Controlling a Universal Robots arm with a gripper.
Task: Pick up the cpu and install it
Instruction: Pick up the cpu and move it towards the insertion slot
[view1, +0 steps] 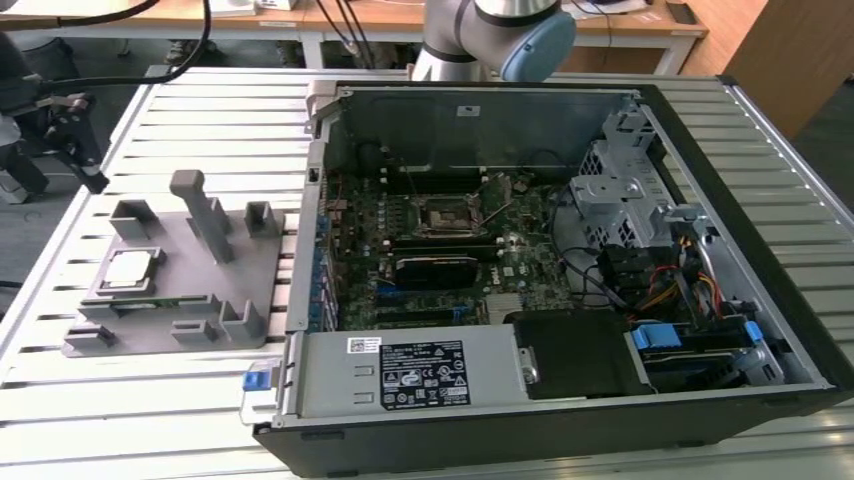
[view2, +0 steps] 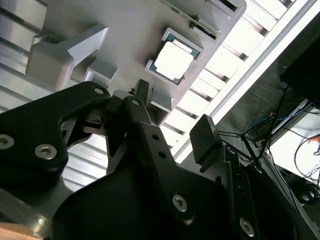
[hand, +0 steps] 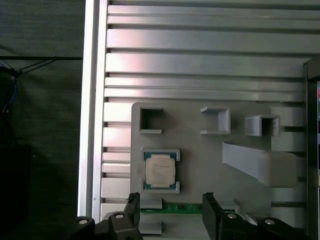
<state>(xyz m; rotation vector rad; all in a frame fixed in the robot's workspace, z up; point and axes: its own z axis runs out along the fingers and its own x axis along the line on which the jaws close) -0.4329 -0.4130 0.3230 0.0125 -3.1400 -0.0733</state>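
Resting in the grey holder (view1: 200, 288) at the exterior view's left, the cpu (view1: 130, 270) is not yet lifted. The pincer (hand: 170, 202) is held spread and empty above it; installation is left undone.

Black gripper (hand: 170, 201) facing downward, jaws spread well apart

Table: my slatted aluminium table (view1: 200, 110) is carrying everything, its ribs running from the exterior view's left to its right.
Holder: my grey plastic holder (view1: 238, 285) is lying flat on the slats toward the exterior view's left, with its posts standing upright.
Case: the open black computer case (view1: 561, 440) is lying on its side on the table, just beside the holder, and is taking up the exterior view's right.
Edge: the holder's base is sitting near the table's bright edge rail (hand: 90, 125).
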